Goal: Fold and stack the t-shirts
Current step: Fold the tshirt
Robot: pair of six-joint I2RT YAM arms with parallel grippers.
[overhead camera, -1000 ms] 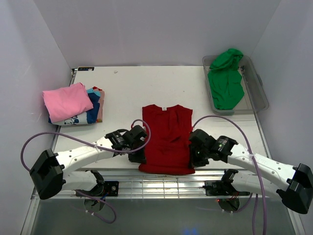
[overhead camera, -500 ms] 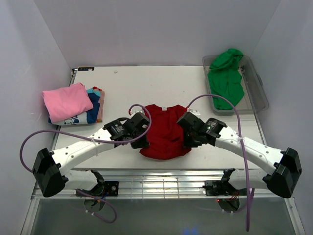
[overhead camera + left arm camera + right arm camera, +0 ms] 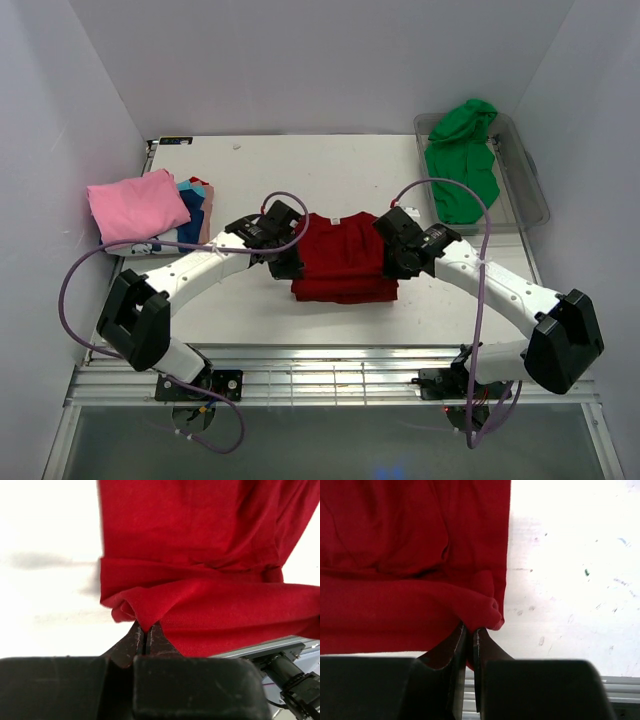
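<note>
The red t-shirt [image 3: 342, 262] lies in the middle of the table, its lower half being doubled up over its upper half. My left gripper [image 3: 288, 262] is shut on the shirt's left hem corner [image 3: 142, 615]; my right gripper [image 3: 394, 258] is shut on the right hem corner [image 3: 480, 615]. Both hold the hem up over the shirt's middle. A folded pink t-shirt [image 3: 135, 207] tops a pile at the far left, with blue [image 3: 192, 210] and peach [image 3: 206, 222] cloth under it. A green t-shirt [image 3: 462, 160] lies crumpled in the tub.
The clear plastic tub [image 3: 530, 190] stands at the back right of the table [image 3: 320, 170]. A metal rail [image 3: 320, 355] runs along the table's near edge. White walls close in the left, back and right sides.
Both grippers have carried the red shirt's bottom hem away from the near edge toward the collar, doubling the shirt over itself. Both stayed shut on the cloth.
</note>
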